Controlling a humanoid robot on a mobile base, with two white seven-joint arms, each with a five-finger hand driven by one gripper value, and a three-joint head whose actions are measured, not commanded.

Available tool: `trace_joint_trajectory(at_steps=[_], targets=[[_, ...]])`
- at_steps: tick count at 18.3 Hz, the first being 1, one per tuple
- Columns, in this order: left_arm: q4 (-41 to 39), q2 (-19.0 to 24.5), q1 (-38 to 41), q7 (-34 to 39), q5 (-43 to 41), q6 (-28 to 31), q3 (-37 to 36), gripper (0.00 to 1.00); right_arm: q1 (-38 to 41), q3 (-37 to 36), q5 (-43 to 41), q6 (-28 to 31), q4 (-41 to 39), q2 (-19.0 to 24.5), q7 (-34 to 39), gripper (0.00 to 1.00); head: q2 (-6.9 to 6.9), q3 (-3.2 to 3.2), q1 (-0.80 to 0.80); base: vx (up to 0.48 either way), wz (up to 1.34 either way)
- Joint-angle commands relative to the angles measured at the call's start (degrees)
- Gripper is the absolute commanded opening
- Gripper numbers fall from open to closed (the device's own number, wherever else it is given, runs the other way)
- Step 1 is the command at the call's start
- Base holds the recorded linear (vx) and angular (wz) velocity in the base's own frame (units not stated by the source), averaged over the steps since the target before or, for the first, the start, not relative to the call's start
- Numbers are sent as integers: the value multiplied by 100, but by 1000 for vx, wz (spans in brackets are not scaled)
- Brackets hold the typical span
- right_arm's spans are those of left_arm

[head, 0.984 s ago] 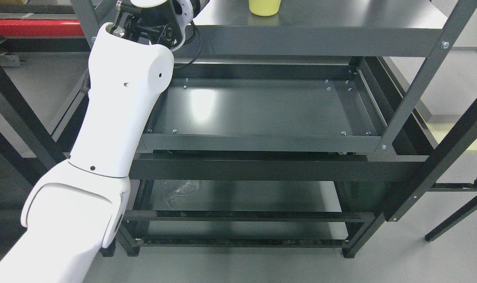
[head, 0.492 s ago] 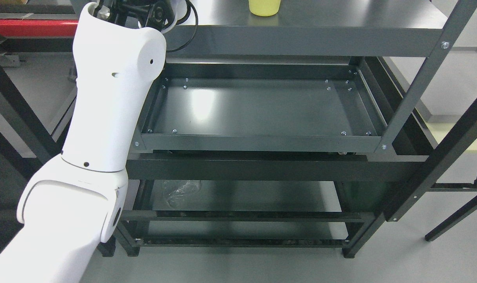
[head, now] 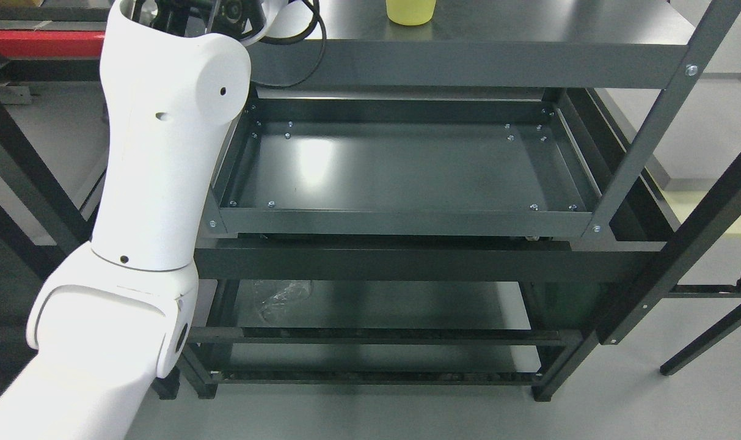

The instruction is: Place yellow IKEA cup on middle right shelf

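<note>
The yellow cup (head: 410, 11) stands on the top shelf (head: 529, 24) of the dark metal rack, cut off by the picture's top edge. My left arm (head: 162, 159) rises from the lower left along the rack's left side. Its wrist (head: 223, 12) reaches the top edge, well left of the cup, and the hand itself is out of the picture. The shelf below (head: 407, 165) is a shallow tray with nothing on it. My right arm does not show.
The rack's upright posts (head: 645, 134) slant across the right side. A lower shelf (head: 370, 305) holds a crumpled clear plastic bag (head: 278, 296). A red bar (head: 40, 43) lies at the far left, and a pale table (head: 712, 214) stands to the right.
My left arm has swung left and upward, so the wrist has risen further out of the top of the picture. The cup and rack have not moved.
</note>
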Motion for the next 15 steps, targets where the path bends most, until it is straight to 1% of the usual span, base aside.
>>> trace_joint_trajectory(at_steps=[1, 3, 5, 8, 9, 10, 12, 14, 15], targets=[[-1072, 100, 552, -944, 622, 28, -599, 96, 79, 97, -141, -1, 0, -100, 4, 99, 0, 0, 0, 0, 0], [-1555, 100, 1061, -989, 807, 19, -1091, 97, 79, 97, -141, -1, 0, -100, 4, 99, 0, 0, 0, 0, 0], [-1838, 100, 1580, -989, 896, -7, -1479, 97, 79, 97, -141, -1, 0, -100, 4, 99, 0, 0, 0, 0, 0], [-1856, 100, 2502, -928, 835, -77, -1945, 98, 79, 97, -141, -1, 0, -100, 4, 99, 0, 0, 0, 0, 0], [-1839, 100, 2749, -901, 765, -199, -2033, 98, 79, 97, -141, -1, 0, -100, 4, 99, 0, 0, 0, 0, 0], [-1795, 100, 3065, -875, 538, -592, -2130, 98, 79, 97, -141, -1, 0, -100, 4, 99, 0, 0, 0, 0, 0], [-1559, 100, 3619, -665, -173, -1427, -2219, 98, 79, 97, -141, -1, 0, -100, 4, 99, 0, 0, 0, 0, 0], [-1199, 100, 4103, -87, -912, -2079, -2105, 99, 79, 97, -141, -1, 0, -100, 4, 99, 0, 0, 0, 0, 0], [-953, 100, 4297, 403, -1254, -2473, -1957, 99, 79, 97, -141, -1, 0, -100, 4, 99, 0, 0, 0, 0, 0]])
